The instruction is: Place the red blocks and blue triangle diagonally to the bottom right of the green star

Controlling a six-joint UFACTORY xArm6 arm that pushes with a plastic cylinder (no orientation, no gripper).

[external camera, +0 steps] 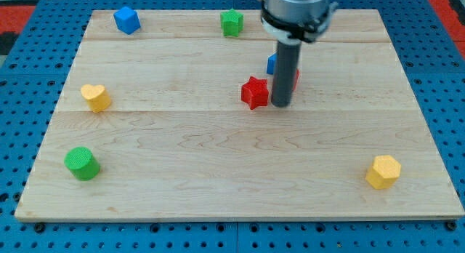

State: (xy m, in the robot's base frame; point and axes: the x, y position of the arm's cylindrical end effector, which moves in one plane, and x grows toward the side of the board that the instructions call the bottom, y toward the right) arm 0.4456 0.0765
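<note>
Three task blocks cluster mid-surface: the red star point(254, 91) just left of my tip point(281, 105), with a blue block point(271, 63) and another red block point(295, 76) mostly hidden behind the rod (shapes unclear). My end effector is a bare rod, grasping nothing. The green star point(232, 22) sits far and left, so the cluster probably already lies diagonally near-right of it.

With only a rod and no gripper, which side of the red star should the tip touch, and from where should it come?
I cannot grip; I only push. My tip stands at the right side of the red star, about touching it. The green star sits toward the view's top. To send the red star rightward, I would probably go around and press a notch on its left side.
</note>
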